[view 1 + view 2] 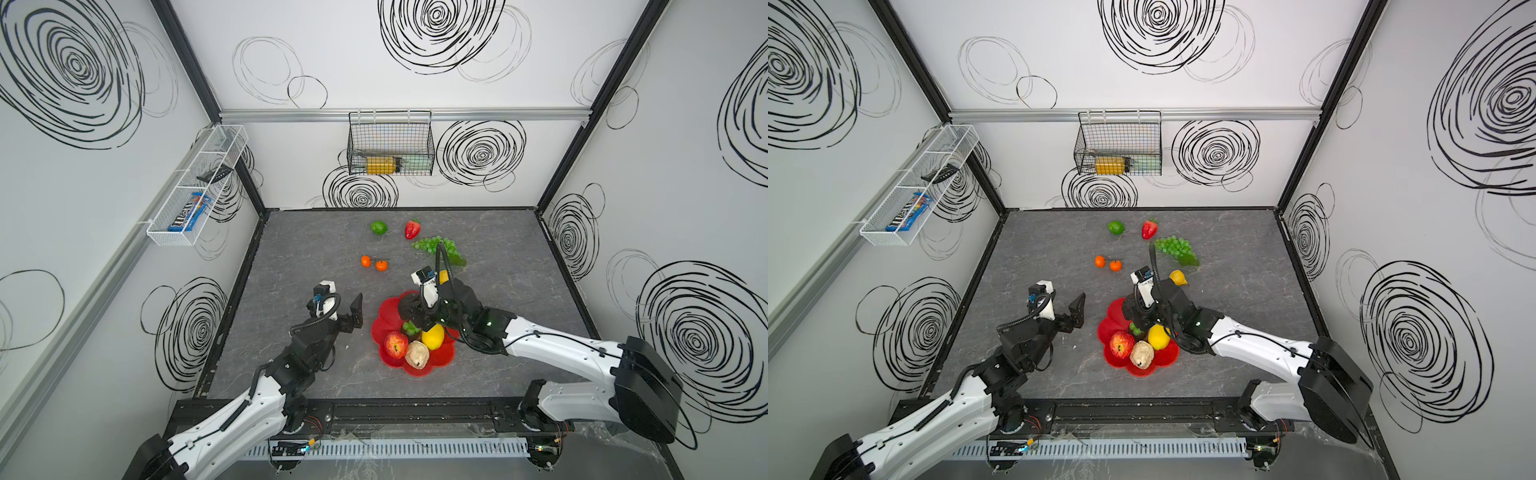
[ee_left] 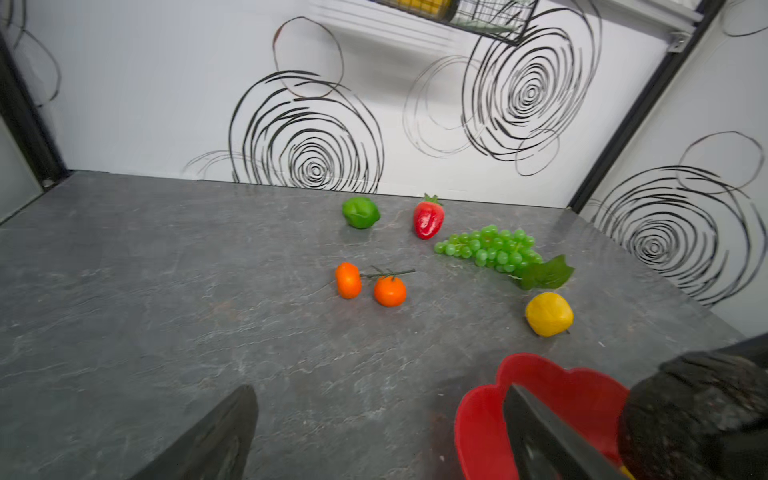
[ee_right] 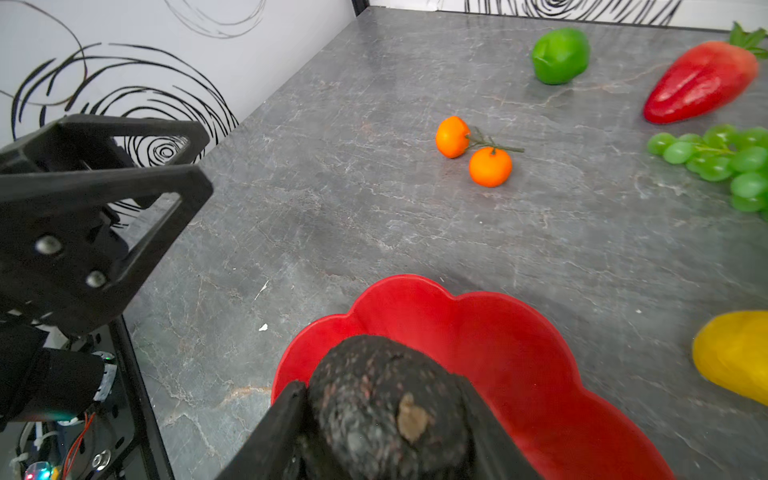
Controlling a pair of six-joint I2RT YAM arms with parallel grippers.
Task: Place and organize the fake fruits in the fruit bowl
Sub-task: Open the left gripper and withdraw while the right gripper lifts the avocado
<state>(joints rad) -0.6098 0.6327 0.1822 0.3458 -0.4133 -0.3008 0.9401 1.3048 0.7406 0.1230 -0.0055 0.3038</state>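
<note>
bowl: 1 red fruit bowl (image 1: 384,316), scalloped rim, on the grey table (image 1: 291,291), near the front, about mid-width.
L grip: my left gripper (image 2: 380,390) is spread wide w/ nothing in it, over the table just left of the bowl.
R grip: my right gripper (image 3: 382,415) pinches 1 dark avocado (image 3: 365,374) between both fingers, over the far side of the bowl. Can't tell if the avocado touches the dish.
in bowl, count: 4 pcs, all in the near half. 1 red apple (image 1: 395,345), 1 beige lumpy piece (image 1: 417,354), 1 bowl lemon (image 1: 433,336), 1 small green bit (image 1: 410,328) mostly under my right arm, type unclear. Apple and beige pc touch, lemon just behind the beige pc.
on table, count: 6 pcs.
- 1 lime (image 1: 379,227), far back.
- 1 strawberry (image 1: 412,229), just right of the lime, not touching it.
- 1 grape bunch (image 1: 432,245) w/ leaf, near the strawberry.
- 2 oranges (image 1: 381,265) on one shared stem, side by side, betw. lime and bowl.
- 1 table lemon (image 1: 1177,277), just beyond the bowl, partly behind my right arm in both top views.
lemons total: 2.
walls: 1 black wire basket (image 1: 390,143) on the back wall, 1 white mesh tray (image 1: 195,187) on the left wall.
</note>
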